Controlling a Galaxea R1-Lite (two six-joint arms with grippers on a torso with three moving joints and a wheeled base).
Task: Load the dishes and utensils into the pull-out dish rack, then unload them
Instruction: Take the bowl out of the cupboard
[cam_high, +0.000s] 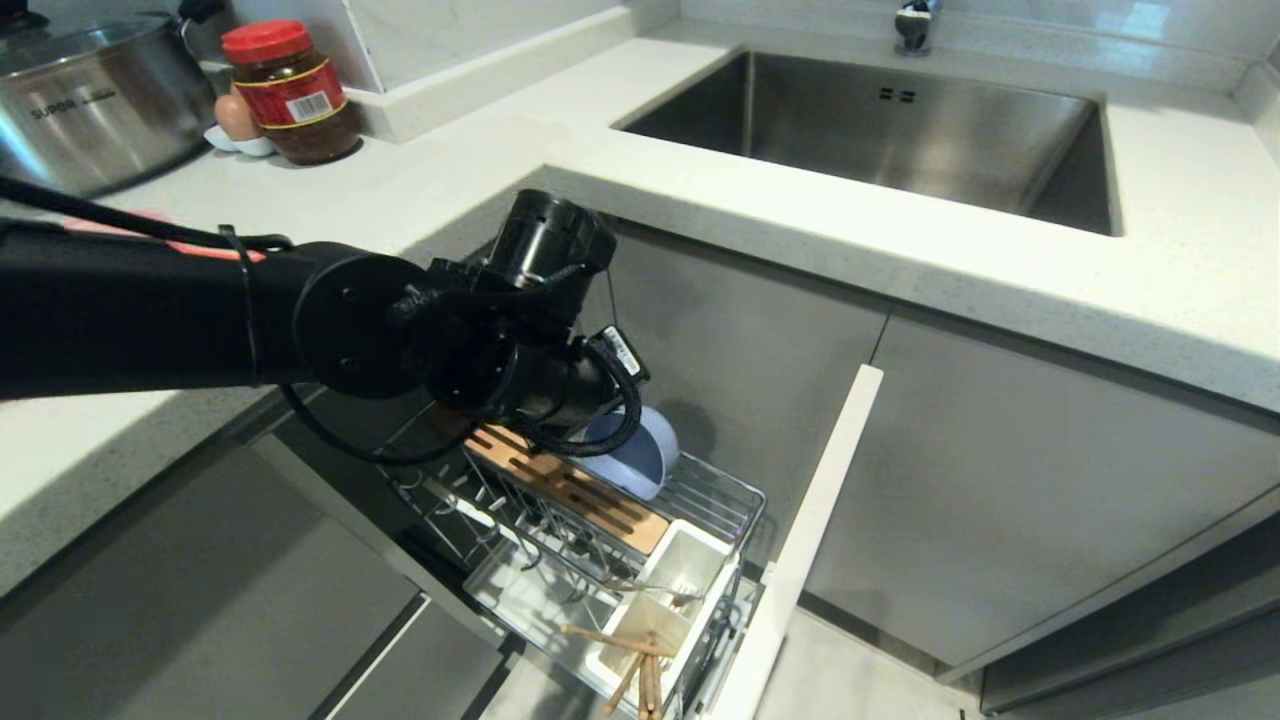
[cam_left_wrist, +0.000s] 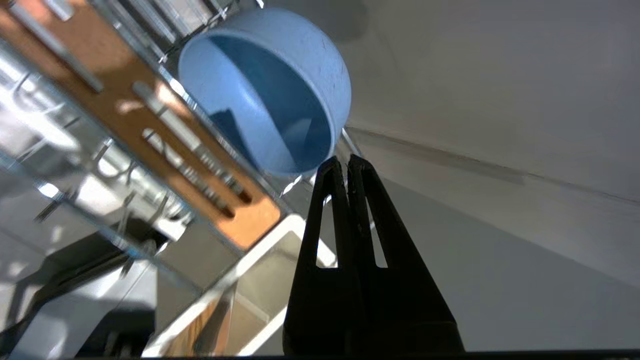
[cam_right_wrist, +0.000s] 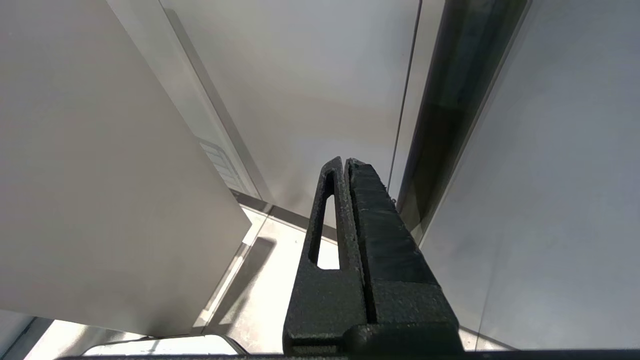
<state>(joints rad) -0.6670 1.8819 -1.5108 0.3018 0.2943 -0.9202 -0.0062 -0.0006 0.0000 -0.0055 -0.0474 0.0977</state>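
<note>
**Left tool at bowl rim, rack extended**

The pull-out dish rack (cam_high: 610, 520) stands extended beside its white front panel (cam_high: 800, 560). The bowl (cam_left_wrist: 265, 90) lies on its side in the rack. The left tool (cam_left_wrist: 347, 162), fully closed and empty, sits just beside its rim. Chopsticks (cam_high: 630, 660) occupy the utensil cup (cam_high: 650, 610). The arm hides the tool in the head view. The right tool (cam_right_wrist: 345, 165) is closed, empty, near cabinet panels.

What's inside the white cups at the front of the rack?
Wooden chopsticks lean in the nearer white cup, their ends sticking out. A thin metal utensil lies across the other cup. The bottoms of the cups are hidden by their walls.
</note>
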